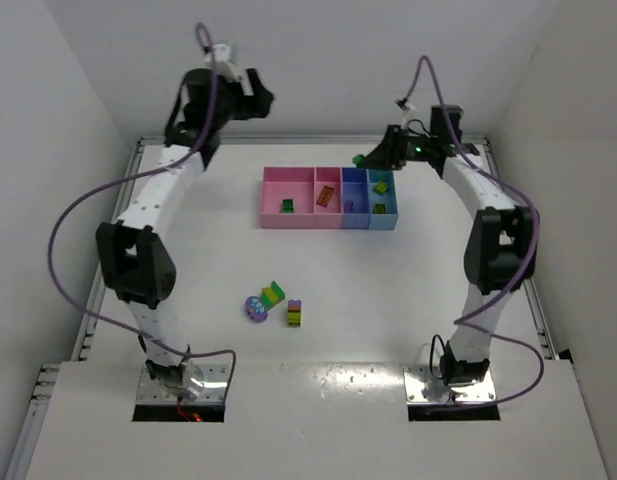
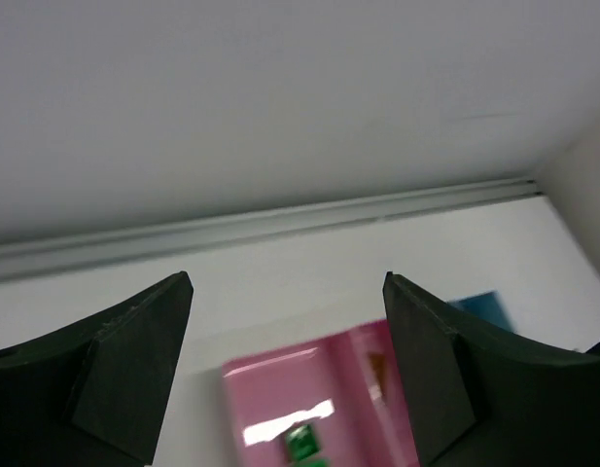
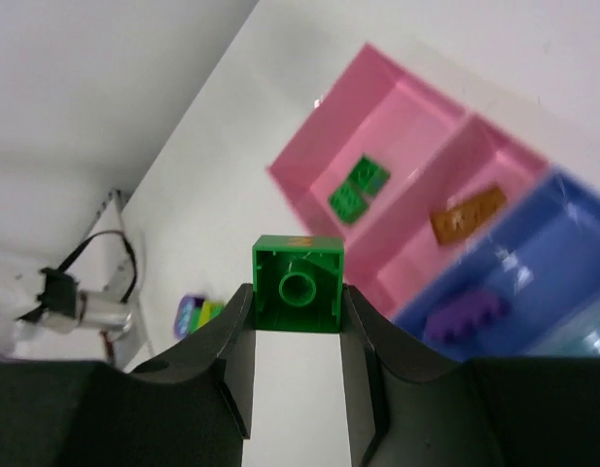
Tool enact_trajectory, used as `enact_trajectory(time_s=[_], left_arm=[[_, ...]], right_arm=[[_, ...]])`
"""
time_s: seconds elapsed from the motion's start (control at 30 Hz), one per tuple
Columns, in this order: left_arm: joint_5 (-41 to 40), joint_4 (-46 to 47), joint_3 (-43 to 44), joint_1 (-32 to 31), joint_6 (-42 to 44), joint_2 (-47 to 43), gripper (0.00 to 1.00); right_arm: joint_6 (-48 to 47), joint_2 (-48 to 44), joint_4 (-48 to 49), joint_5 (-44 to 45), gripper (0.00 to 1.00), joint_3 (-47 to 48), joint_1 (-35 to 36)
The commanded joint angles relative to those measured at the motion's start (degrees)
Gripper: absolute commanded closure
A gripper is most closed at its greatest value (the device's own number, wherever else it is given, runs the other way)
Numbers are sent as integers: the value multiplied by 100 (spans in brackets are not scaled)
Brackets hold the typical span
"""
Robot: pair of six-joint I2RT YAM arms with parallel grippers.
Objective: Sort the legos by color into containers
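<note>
The right tool (image 3: pixel 297 309) pinches a green brick (image 3: pixel 299 277) by its flat side walls, aloft beside the compartment tray (image 1: pixel 300 226). The left tool (image 2: pixel 288 292) hangs wide open and empty. The brick looks light, rigid and slick, so a square, centred grip suits it.
</note>
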Motion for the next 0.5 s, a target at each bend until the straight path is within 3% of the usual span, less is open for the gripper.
enact_trajectory(time_s=[0.0, 0.23, 0.47], left_arm=[[169, -638, -795, 717, -30, -714, 14], [1312, -1752, -1779, 1719, 1103, -1586, 12], [1735, -2456, -2449, 1931, 1798, -2193, 12]], right_arm=[[-778, 628, -465, 615, 100, 1240, 798], [-1219, 1974, -844, 2266, 100, 2992, 1802], [-1395, 2563, -976, 3666, 95, 3346, 2348]])
